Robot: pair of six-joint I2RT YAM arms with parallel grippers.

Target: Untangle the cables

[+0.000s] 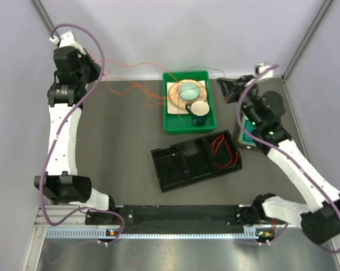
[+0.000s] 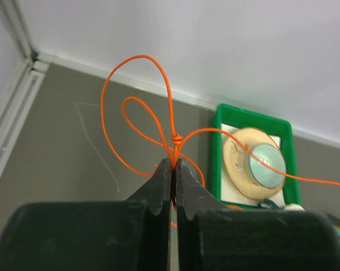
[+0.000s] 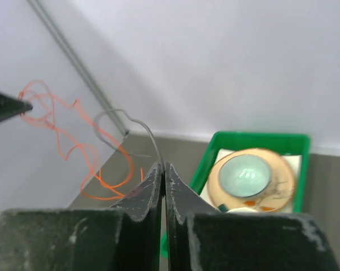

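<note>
If the left end effector [image 2: 173,164], clamped on the orange cable [image 2: 137,58], pulls away, its knot [image 2: 176,137] may tighten; right end effector [image 3: 162,167] pinches the grey cable [image 3: 142,125].

top: overhead, far | wrists: close, facing back wall [image 1: 187,34] | shared: green tray [image 1: 166,104]
</note>
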